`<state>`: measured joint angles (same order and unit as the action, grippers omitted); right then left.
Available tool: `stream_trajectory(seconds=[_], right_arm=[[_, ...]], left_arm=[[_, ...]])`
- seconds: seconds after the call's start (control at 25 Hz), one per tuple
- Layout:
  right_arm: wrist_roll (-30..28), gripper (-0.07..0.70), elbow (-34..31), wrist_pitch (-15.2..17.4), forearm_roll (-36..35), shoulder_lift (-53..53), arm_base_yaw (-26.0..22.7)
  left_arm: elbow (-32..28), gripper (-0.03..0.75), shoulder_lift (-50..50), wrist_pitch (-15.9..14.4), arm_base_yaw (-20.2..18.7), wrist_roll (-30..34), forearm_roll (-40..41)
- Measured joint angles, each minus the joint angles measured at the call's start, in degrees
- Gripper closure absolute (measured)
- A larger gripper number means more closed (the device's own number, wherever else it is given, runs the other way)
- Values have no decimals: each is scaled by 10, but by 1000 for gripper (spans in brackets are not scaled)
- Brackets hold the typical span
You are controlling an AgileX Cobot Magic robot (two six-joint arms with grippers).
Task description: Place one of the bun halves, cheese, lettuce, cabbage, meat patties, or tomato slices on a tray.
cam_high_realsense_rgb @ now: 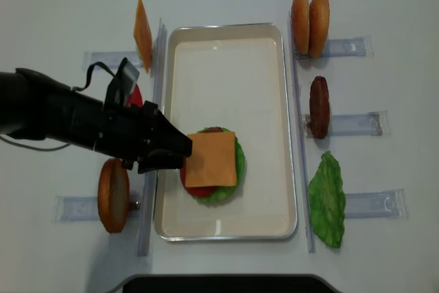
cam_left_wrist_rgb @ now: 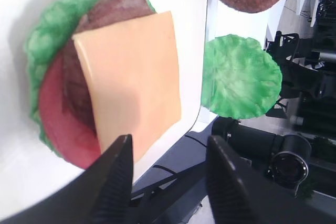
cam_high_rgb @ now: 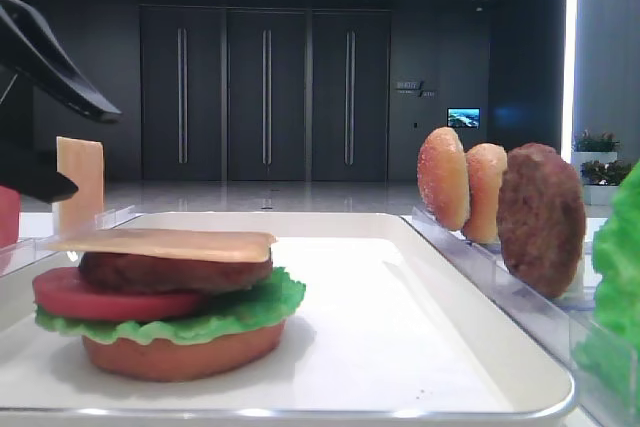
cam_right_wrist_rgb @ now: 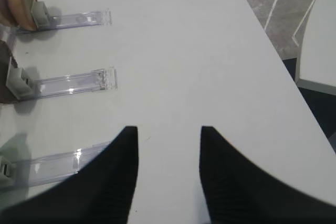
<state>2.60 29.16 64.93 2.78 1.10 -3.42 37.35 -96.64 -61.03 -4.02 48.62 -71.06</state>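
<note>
Orange-yellow cheese [cam_high_realsense_rgb: 211, 159]: flat square slice, lying on top of the burger stack, corners overhanging; nothing grips it.
Stack under cheese: meat patty [cam_high_rgb: 175, 272], tomato slice [cam_high_rgb: 110, 302] sticking out to one side, lettuce [cam_high_rgb: 180, 319], flat bun base [cam_high_rgb: 185, 352] at bottom.
Tray [cam_high_realsense_rgb: 226, 66]: cream-white, stack sits in its near half, toward the left rim; far half bare.
Left gripper [cam_high_realsense_rgb: 177, 150]: jaws spread wide, released, nothing between them; tips over tray's left rim, just beside cheese edge, not touching as far as visible.
Right gripper [cam_right_wrist_rgb: 169, 145]: fingers apart, holding nothing, above bare table near clear racks [cam_right_wrist_rgb: 68, 82].
Table, left of tray: spare cheese slice [cam_high_realsense_rgb: 143, 33] upright near far-left corner, red slice partly hidden behind arm, domed bun [cam_high_realsense_rgb: 113, 195] on edge near front-left corner.
Table, right of tray: two bun halves [cam_high_realsense_rgb: 309, 16] upright by far-right corner, patty [cam_high_realsense_rgb: 319, 106] on edge mid-side, lettuce leaf [cam_high_realsense_rgb: 328, 200] by near-right corner.
</note>
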Motion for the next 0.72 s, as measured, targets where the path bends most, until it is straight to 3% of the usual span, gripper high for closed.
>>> stream_trajectory(seconds=[0.32, 0.44, 0.56, 0.72], right_arm=[[0, 358, 0, 0, 0, 0, 0], [0, 358, 0, 0, 0, 0, 0], [0, 358, 0, 0, 0, 0, 0], [0, 358, 0, 0, 0, 0, 0]], left_arm=[[6, 369, 20, 5, 0, -18, 12], [36, 369, 34, 5, 0, -49, 40], [94, 369, 52, 5, 0, -108, 102], [193, 369, 73, -9, 0, -233, 265]])
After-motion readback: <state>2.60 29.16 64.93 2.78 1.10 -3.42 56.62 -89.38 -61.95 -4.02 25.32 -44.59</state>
